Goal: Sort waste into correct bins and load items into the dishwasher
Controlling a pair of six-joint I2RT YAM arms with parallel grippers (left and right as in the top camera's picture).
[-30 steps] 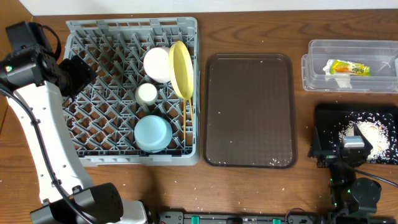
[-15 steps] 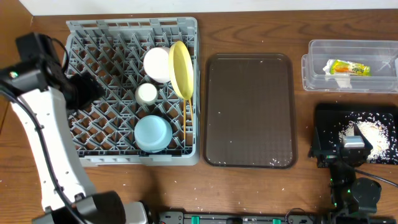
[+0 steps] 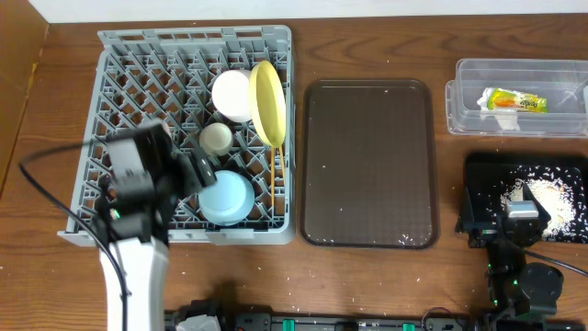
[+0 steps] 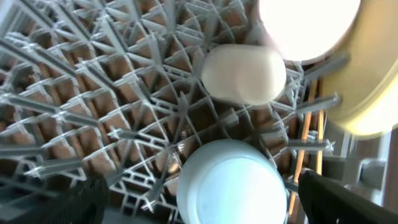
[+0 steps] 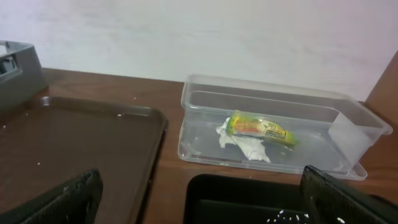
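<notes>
The grey dishwasher rack [image 3: 147, 74] holds a white bowl [image 3: 231, 95], an upright pale yellow plate [image 3: 267, 101], a small white cup [image 3: 217, 138] and a light blue bowl [image 3: 230, 198]. My left gripper [image 3: 197, 173] hangs open over the rack, its fingers [image 4: 68, 205] wide on either side of the blue bowl [image 4: 231, 183] without touching it. Wooden chopsticks [image 4: 303, 149] lie in the rack [image 4: 93, 93] beside the plate [image 4: 367, 93]. The clear bin [image 5: 273, 99] holds the snack packet [image 5: 261, 126] and crumpled paper [image 5: 245, 144]. My right gripper [image 5: 202, 208] stands open at the black bin [image 3: 482, 170], which holds rice crumbs [image 3: 551, 195].
A flat brown tray [image 3: 369, 164] lies between the rack and the two bins, with a few crumbs on it. The clear bin [image 3: 519, 74] sits at the back right, behind the black one. Loose crumbs dot the wooden table near the front edge.
My left arm has swung from the rack's left side down and right, over the rack's front part beside the blue bowl. The right arm has not moved.
</notes>
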